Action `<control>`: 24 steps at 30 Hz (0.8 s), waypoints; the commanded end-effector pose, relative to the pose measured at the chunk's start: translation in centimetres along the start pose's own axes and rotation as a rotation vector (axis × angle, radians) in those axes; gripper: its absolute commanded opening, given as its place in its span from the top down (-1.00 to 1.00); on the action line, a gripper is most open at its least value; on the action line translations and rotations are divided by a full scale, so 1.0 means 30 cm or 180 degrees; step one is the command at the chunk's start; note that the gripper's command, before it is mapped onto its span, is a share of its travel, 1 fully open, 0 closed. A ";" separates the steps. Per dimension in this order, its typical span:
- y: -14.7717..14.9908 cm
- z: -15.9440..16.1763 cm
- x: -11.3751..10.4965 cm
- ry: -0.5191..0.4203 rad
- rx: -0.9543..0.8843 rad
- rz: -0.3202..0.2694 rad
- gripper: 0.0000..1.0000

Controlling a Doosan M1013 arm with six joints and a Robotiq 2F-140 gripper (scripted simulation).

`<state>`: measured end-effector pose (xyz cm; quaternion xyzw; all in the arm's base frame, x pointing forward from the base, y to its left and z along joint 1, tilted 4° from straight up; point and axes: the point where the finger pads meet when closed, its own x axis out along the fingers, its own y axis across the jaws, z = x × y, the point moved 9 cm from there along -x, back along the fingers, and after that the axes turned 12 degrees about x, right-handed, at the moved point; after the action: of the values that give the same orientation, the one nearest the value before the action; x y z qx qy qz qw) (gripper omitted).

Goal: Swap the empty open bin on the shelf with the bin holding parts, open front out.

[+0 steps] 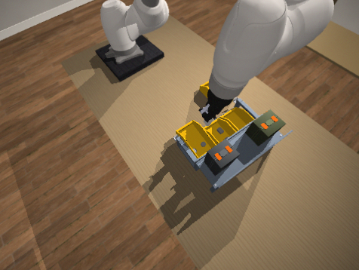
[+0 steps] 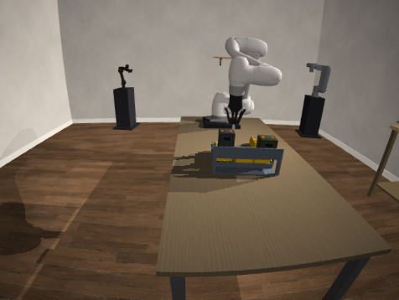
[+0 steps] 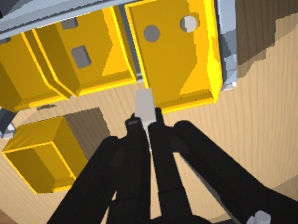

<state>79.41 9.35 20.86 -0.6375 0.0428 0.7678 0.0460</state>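
Observation:
The grey shelf (image 1: 234,151) holds three yellow open bins side by side. In the wrist view the right bin (image 3: 174,50) holds two round parts, the middle bin (image 3: 83,56) holds two grey square parts, and the left bin (image 3: 16,76) is cut off by the frame edge. A fourth yellow bin (image 3: 41,155) stands upright on the table in front of the shelf and looks empty. It is mostly hidden behind the arm in the top view (image 1: 204,89). My gripper (image 3: 146,101) (image 1: 208,113) is shut on nothing, its tips just in front of the bins' front edges.
A dark grey box (image 1: 222,154) and a green box (image 1: 268,126), both with orange latches, sit on the shelf's top board. The arm's base (image 1: 128,53) stands at the table's far end. Two black pedestals (image 2: 125,106) stand on the floor beyond.

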 end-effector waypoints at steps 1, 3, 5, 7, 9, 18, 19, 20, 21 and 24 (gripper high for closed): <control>0.000 0.000 -0.001 0.0000 0.0000 -0.0001 0.80; 0.000 0.000 -0.001 0.0000 0.0000 -0.0001 0.80; 0.000 0.000 -0.001 0.0000 0.0000 -0.0001 0.80; 0.000 0.000 -0.001 0.0000 0.0000 -0.0001 0.80; 0.000 0.000 -0.001 0.0000 0.0000 -0.0001 0.80; 0.010 0.013 0.003 0.0014 -0.0178 -0.0004 0.80; 0.016 0.021 0.005 0.0023 -0.0290 -0.0006 0.80; 0.024 0.031 0.007 0.0034 -0.0434 -0.0008 0.80; 0.024 0.031 0.007 0.0034 -0.0434 -0.0008 0.80; 0.044 0.059 0.015 0.0065 -0.0816 -0.0011 0.80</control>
<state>78.33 8.77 20.80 -0.6429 -0.0100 0.7659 0.0014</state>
